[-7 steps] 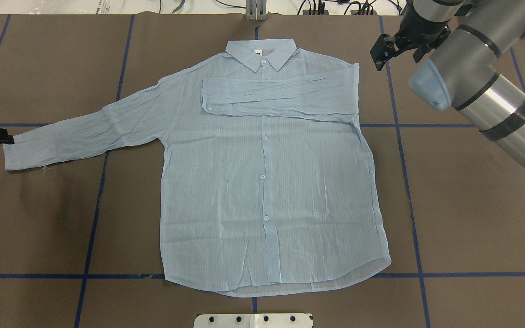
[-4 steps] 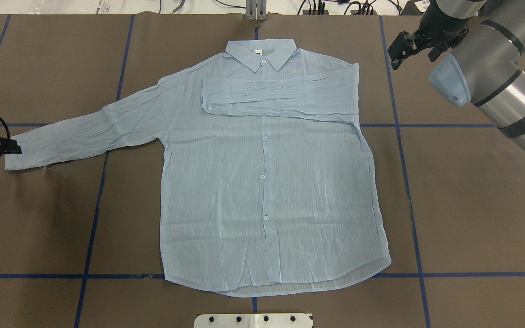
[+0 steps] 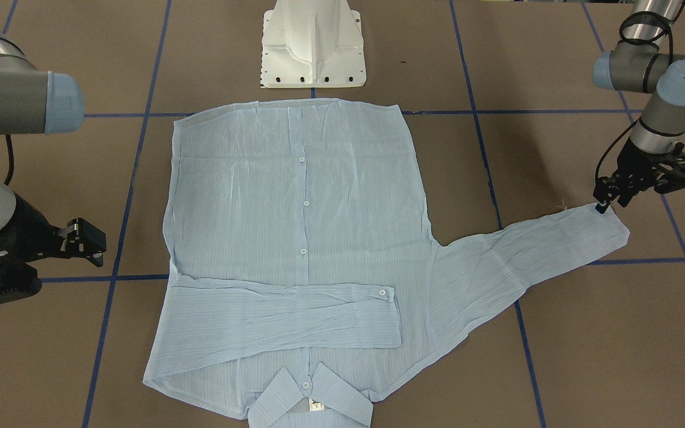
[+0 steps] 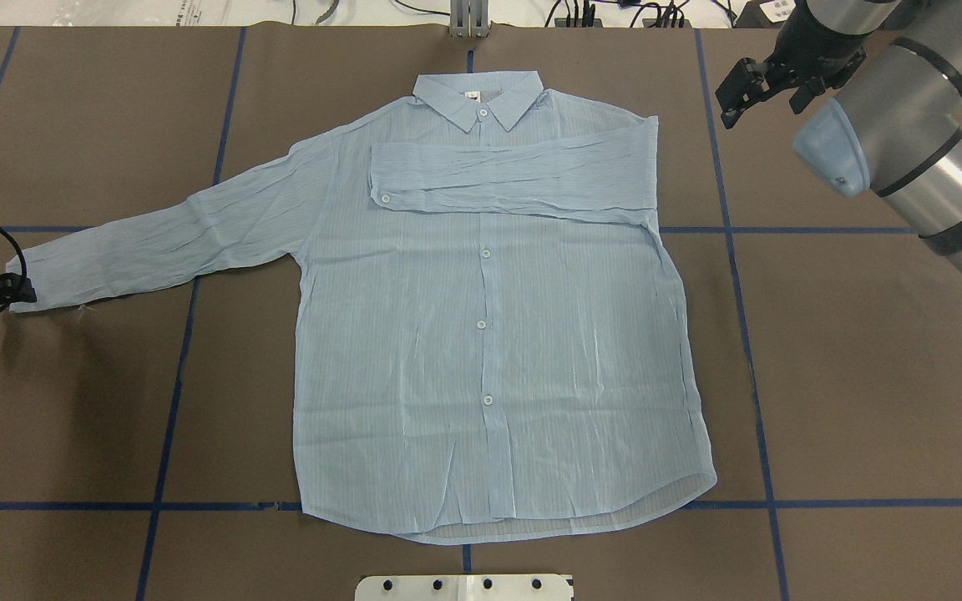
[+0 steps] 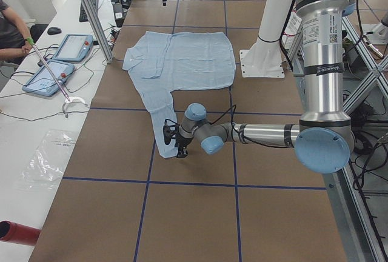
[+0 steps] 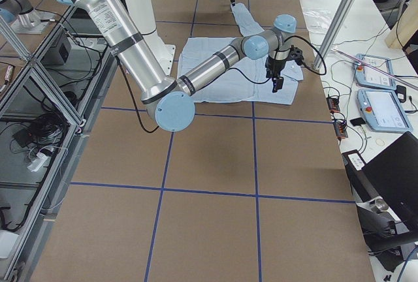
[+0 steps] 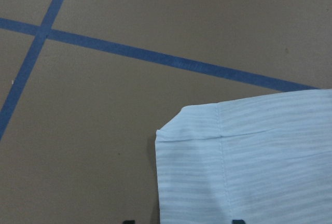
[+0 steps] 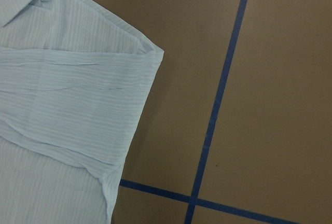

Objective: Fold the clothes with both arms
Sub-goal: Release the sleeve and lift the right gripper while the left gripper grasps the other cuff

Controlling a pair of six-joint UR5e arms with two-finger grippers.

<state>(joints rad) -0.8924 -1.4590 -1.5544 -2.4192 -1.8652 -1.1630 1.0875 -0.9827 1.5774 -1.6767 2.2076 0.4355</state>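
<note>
Left pincer spread over shirt cuff edge, right pincer spread, apart from shirt

One shirt, two arms (one per side), one pedestal

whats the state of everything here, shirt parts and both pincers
shirt: buttoned, front up, flat on the table
folded sleeve: laid across the chest, cuff buttoned
outstretched sleeve: spread out sideways, not yet folded
collar: turned down, top button closed
left pincer: open, low at the outstretched sleeve's cuff
right pincer: open, holding nothing, off to the side of the shirt's shoulder
</note>
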